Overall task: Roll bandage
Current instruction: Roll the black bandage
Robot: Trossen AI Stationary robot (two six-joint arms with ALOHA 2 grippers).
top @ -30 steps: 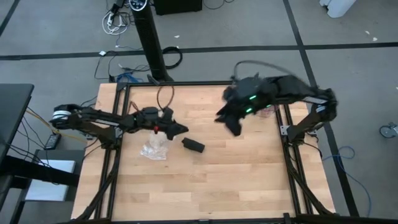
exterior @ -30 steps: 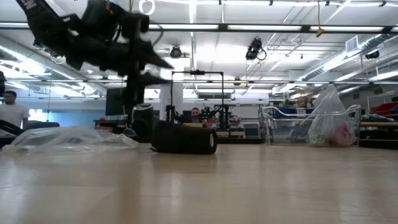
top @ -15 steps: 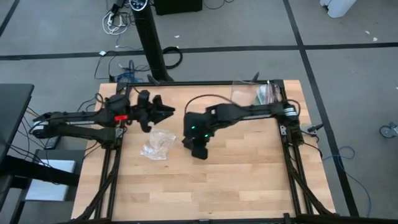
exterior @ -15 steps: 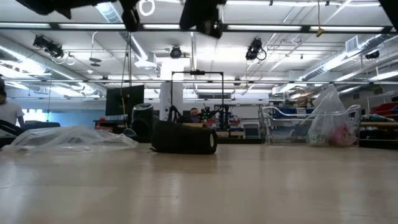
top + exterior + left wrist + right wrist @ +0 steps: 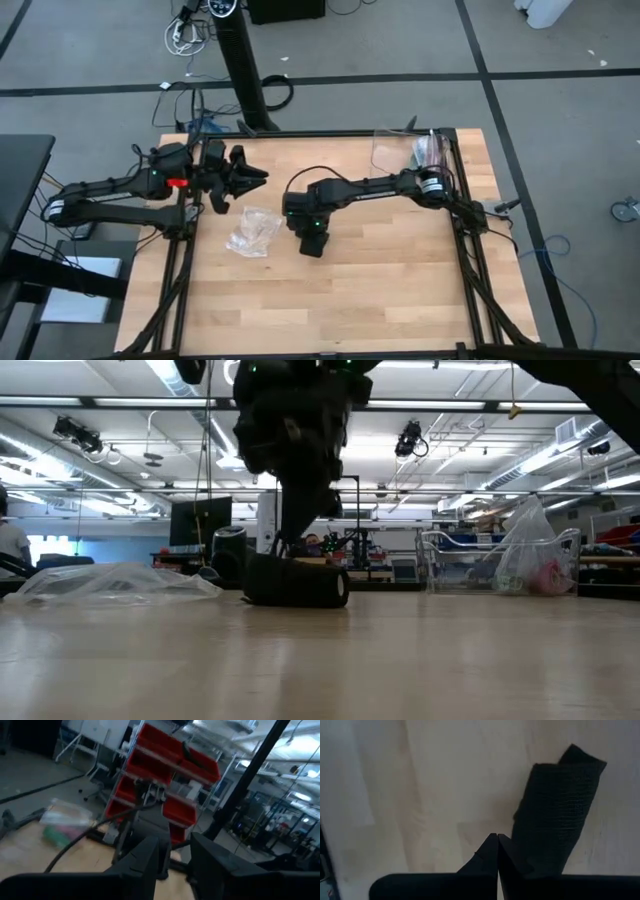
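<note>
Looking straight down from above, the bandage (image 5: pixel 314 244) lies as a small dark roll on the wooden table (image 5: pixel 400 290), just right of a crumpled clear plastic bag (image 5: pixel 251 232). The right gripper (image 5: pixel 309 238) hangs directly over the roll, its arm reaching in from the table's far right corner. The left gripper (image 5: pixel 248 177) sits well apart from the roll, beyond the bag toward the table's far left edge, its fingers spread and holding nothing.

From table height, the roll (image 5: pixel 296 582) rests on its side on the tabletop, with the bag (image 5: pixel 115 580) lying flat to one side of it. The right arm's dark bulk comes down from above, and its gripper (image 5: pixel 296 548) ends right at the top of the roll; whether it touches I cannot tell.

The left wrist camera shows its own two dark fingers (image 5: pixel 145 857) parted, with red shelving (image 5: pixel 170 770) in the room beyond.

The right wrist camera shows its fingertips (image 5: pixel 497 842) pressed together, clenched on nothing, beside the roll (image 5: pixel 551 815) on the pale wood.
</note>
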